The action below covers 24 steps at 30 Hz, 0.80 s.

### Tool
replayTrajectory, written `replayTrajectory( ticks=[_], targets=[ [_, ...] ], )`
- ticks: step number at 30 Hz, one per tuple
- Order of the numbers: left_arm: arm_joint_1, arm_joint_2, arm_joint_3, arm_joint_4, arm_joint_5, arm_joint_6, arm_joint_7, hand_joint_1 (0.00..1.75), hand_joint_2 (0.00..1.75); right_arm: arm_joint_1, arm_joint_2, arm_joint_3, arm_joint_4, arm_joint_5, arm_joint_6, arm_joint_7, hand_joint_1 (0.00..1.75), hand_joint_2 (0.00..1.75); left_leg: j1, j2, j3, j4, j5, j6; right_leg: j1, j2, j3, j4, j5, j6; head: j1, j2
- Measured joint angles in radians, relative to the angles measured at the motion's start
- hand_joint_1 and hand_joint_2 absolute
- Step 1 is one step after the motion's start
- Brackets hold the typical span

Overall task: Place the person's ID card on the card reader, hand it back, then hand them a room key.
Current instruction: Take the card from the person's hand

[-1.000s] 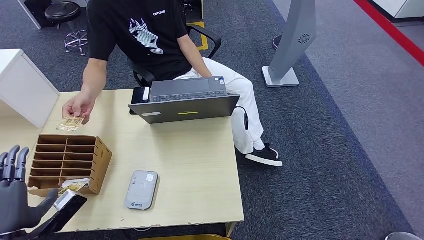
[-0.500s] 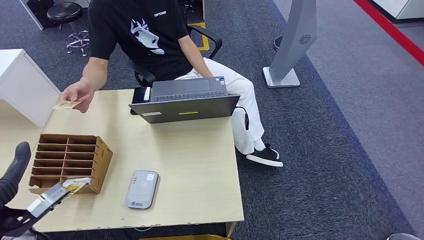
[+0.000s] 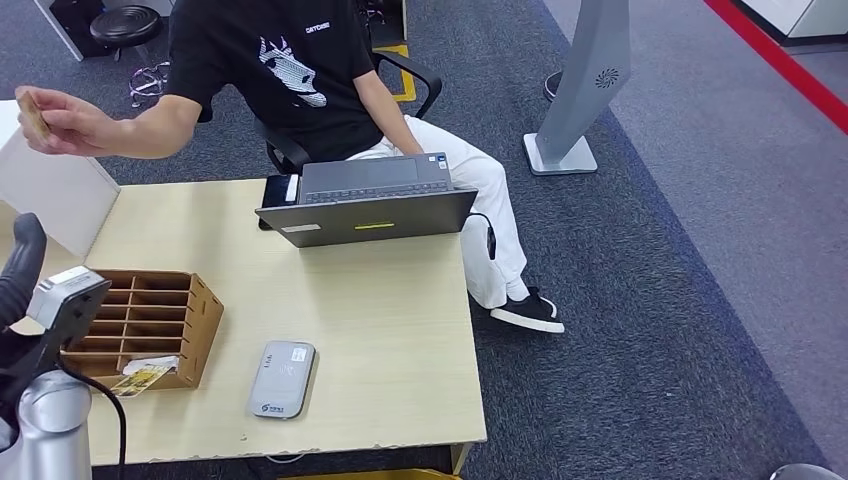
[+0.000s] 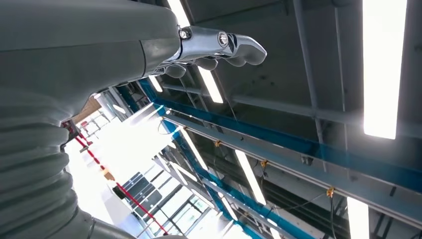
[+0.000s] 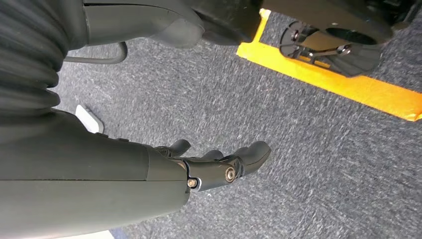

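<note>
While the person's hand [image 3: 62, 122] is holding the ID card [image 3: 33, 112] up in the air, well beyond the far left corner of the table [image 3: 400, 330], I am judging that we are at the very first step: taking the card over.

My left hand [image 4: 219, 47] is pointing up toward the ceiling lights in its wrist view, fingers loosely apart and gripping nothing. My right hand [image 5: 219, 164] is hanging over the grey carpet beside a yellow floor strip, slack and likewise empty.

For the next move I am thinking the left hand needs to reach up and out to the card and pinch it by an edge. It then needs to carry it across to the card reader [image 3: 283, 379], which is lying flat near the front edge.

Just beside the reader, a cardboard organiser [image 3: 150, 315] is sitting with what I take for the room key cards [image 3: 145, 375] poking from a lower slot. An open laptop [image 3: 370, 205] is standing at the far side, in front of the seated person. Around us, dark carpet is running out to a grey floor stand [image 3: 590, 80].
</note>
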Motion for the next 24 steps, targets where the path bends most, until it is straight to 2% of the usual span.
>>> replayTrajectory(
  ticks=[6, 13, 19, 24],
  targets=[
    [-0.035, -0.003, -0.001, 0.056, -0.007, 0.0, -0.009, 0.0, 1.75, -0.024, -0.013, 0.0, 0.047, -0.006, -0.008, -0.005, 0.0, 1.75, 0.0, 0.001, 0.0, 0.0, 0.0, 0.0, 0.0, 0.002, -0.001, 0.0, 0.0, 0.0, 0.0, 0.0],
    [-0.059, -0.009, -0.001, 0.112, -0.064, 0.0, -0.01, 0.0, 1.75, -0.04, -0.021, 0.004, 0.096, -0.042, -0.079, -0.015, 0.0, 1.75, 0.0, 0.001, -0.001, 0.0, 0.0, 0.0, 0.0, 0.002, -0.002, 0.0, 0.0, 0.0, 0.0, 0.0],
    [-0.075, 0.025, -0.06, 0.185, -0.023, -0.019, 0.138, 0.0, 1.75, -0.048, -0.029, 0.016, 0.119, -0.085, -0.082, -0.019, 0.0, 1.75, 0.0, 0.001, -0.001, 0.0, 0.0, 0.0, 0.0, 0.002, -0.002, 0.0, 0.0, 0.0, 0.0, 0.0],
    [-0.079, 0.047, -0.119, 0.231, 0.018, -0.055, 0.204, 0.0, 1.75, -0.049, -0.033, 0.035, 0.124, -0.107, -0.082, -0.017, 0.0, 1.75, 0.0, 0.001, -0.001, 0.0, 0.0, 0.0, 0.0, 0.002, -0.002, 0.0, 0.0, 0.0, 0.0, 0.0]
  ],
)
